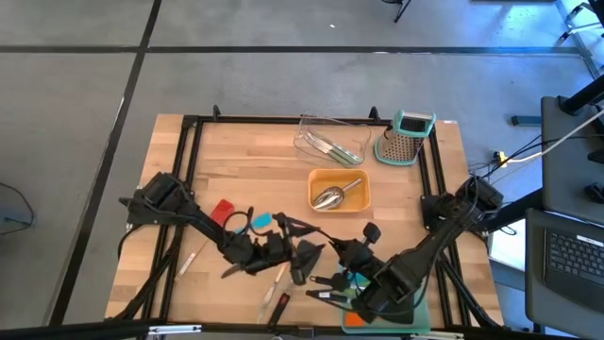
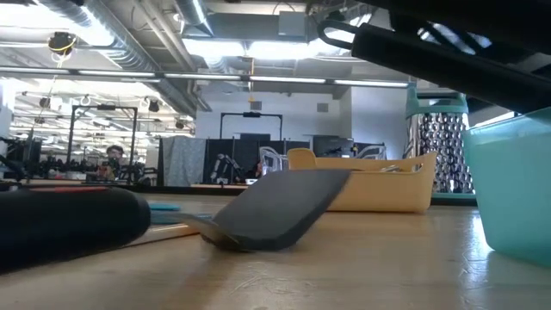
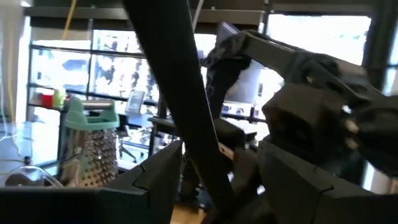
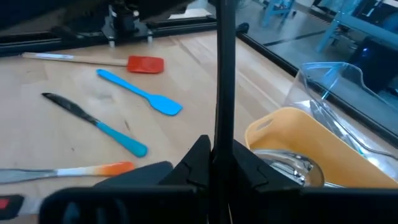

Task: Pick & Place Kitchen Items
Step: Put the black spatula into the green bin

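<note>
Only a few kitchen items are put away — a steel scoop (image 1: pixel 329 197) in the orange tray (image 1: pixel 359 179), utensils in the clear tray (image 1: pixel 307 142) — the rest scattered mid-table, where the right gripper (image 4: pixel 219 163) pinches a black spatula's (image 2: pixel 280 207) handle and the left gripper is half open, though whether it is moving I cannot tell.

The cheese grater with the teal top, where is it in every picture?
High view: the box grater stands at the table's far right corner, beside the clear tray.
Low view: far right in the background, behind the orange tray.
Left wrist view: at the left, upright.
Right wrist view: not in it.
Shared landmark: the orange tray, which shows in the high, low and right wrist views.
</note>
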